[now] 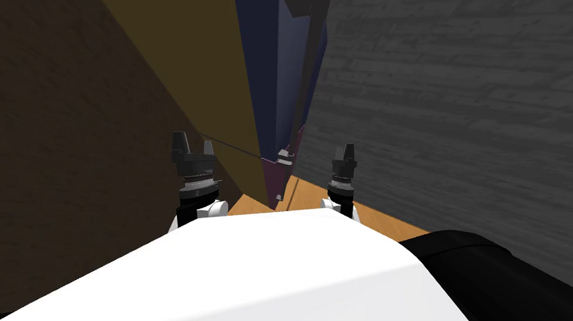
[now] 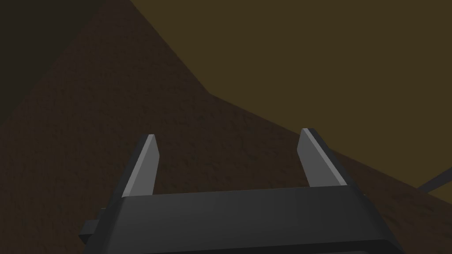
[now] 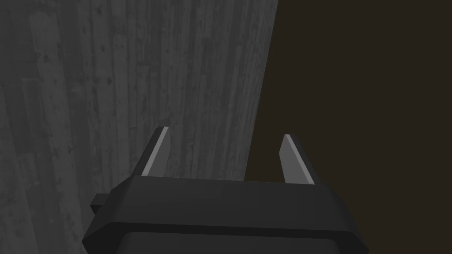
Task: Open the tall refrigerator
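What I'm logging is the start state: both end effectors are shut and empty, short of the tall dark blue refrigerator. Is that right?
No: both are open, not shut. The wrist views show the left end effector and right end effector with fingers apart, empty, short of the tall dark blue refrigerator.

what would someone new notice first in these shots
First, the tall dark blue refrigerator straight ahead in the head view, squeezed between a mustard-brown panel on my left and a grey plank wall on my right. Next, the left tool and right tool, low on either side of it, both open, holding nothing, neither touching it.
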Robot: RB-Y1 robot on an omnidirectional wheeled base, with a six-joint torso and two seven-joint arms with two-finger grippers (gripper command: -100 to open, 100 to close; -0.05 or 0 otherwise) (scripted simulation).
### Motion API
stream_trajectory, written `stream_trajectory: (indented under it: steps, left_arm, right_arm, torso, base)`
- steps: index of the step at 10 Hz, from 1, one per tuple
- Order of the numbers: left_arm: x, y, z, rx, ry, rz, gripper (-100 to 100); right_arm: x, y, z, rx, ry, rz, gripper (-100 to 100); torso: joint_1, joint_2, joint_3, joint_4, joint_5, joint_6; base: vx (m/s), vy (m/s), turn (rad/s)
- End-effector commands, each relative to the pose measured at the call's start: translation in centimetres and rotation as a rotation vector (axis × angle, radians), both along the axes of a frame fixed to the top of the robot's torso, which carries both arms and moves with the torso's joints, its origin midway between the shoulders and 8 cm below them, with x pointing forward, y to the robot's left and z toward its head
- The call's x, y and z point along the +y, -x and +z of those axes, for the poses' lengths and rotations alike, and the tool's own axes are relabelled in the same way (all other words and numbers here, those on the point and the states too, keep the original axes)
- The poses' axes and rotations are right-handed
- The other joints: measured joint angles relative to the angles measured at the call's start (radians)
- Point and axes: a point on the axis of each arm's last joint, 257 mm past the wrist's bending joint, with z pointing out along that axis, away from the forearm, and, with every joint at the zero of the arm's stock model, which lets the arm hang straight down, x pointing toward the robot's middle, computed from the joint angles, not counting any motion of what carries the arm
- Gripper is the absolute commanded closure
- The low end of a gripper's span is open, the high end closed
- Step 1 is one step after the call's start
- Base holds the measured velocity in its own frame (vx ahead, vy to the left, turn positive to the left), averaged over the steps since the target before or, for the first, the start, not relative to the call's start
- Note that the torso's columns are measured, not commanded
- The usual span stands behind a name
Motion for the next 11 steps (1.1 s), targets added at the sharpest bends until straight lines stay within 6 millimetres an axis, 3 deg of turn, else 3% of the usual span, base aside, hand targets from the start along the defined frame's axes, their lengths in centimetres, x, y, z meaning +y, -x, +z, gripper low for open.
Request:
stream_trajectory:
  steps: [1, 9, 10, 11]
  left_arm:
    - [0.00, 0.00, 0.00, 0.000, 0.000, 0.000, 0]
    - [0.00, 0.01, 0.02, 0.000, 0.000, 0.000, 0]
    - [-0.37, -0.14, -0.04, 0.010, -0.029, -0.017, -100]
    - [-0.63, -0.28, -0.08, 0.019, -0.048, -0.029, -100]
  right_arm:
    - [0.00, 0.00, 0.00, 0.000, 0.000, 0.000, 0]
    - [0.00, 0.01, 0.01, 0.000, 0.000, 0.000, 0]
    - [0.00, 0.01, 0.02, 0.000, 0.000, 0.000, 0]
    - [0.00, 0.00, 0.00, 0.000, 0.000, 0.000, 0]
  torso:
    - [0.000, 0.040, -0.082, 0.041, 0.000, 0.000]
    - [0.000, 0.618, -1.234, 0.617, 0.000, 0.000]
    - [0.000, 0.691, -1.382, 0.691, 0.000, 0.000]
    - [0.000, 0.725, -1.451, 0.724, 0.000, 0.000]
  base:
    - [0.000, 0.000, 0.000]
    - [0.000, 0.000, 0.000]
    - [0.004, -0.005, -0.015]
    - [-0.002, -0.012, -0.025]
